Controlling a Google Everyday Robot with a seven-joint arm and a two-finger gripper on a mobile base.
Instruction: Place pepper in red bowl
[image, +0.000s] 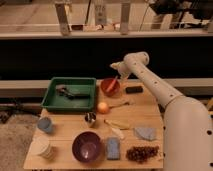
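Observation:
The red bowl (110, 87) stands at the back of the wooden table (65, 134), just right of the green tray. The slim red-orange pepper (113, 83) leans steeply over the bowl. Its lower end is inside the bowl and its upper end is right at my gripper (118, 75). The gripper hangs just above the bowl's right rim, at the end of the white arm that reaches in from the right. I cannot tell whether the gripper still holds the pepper.
A green tray (55, 102) holding a dark tool sits at the back left. Around the bowl are a round orange fruit (103, 107), a black block (134, 90) and a small metal cup (90, 118). Nearer the front are a purple bowl (88, 146), a blue sponge (113, 148), grapes (142, 152) and a blue cup (45, 125).

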